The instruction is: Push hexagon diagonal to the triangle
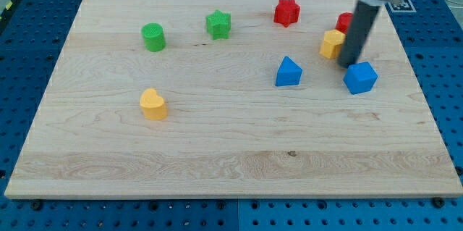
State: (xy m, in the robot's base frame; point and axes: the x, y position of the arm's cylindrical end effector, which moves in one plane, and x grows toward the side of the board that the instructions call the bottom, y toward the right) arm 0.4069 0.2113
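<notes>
Wooden board (217,151) on a blue perforated bench (448,79). Eight blocks on the board.

Left half of the frame: green cylinder (153,37) at upper left, green star (218,24) to its right, yellow heart (153,104) lower down, at left of centre. All three are well apart from the rest.

Right half: red star (286,11) near the top edge. Blue triangle (288,72) sits right of centre, standing free. Yellow hexagon (332,44) is above and to the right of the triangle, near it but not touching. A red block (344,21) shows just above the hexagon; the rod covers part of it, but its rounded top shows it is a cylinder. Blue cube (360,77) lies at right, level with the triangle.

Rod: the dark rod comes down from the upper right of the frame. My tip (349,64) rests in the narrow gap between the yellow hexagon on its left and the blue cube on its lower right. It is just beside both; contact with either cannot be confirmed.

No claw on this arm: the rod ends plain, with nothing to open or close, and it holds nothing.

Crowding: red block and blue cube both stand close around the hexagon and tip.
</notes>
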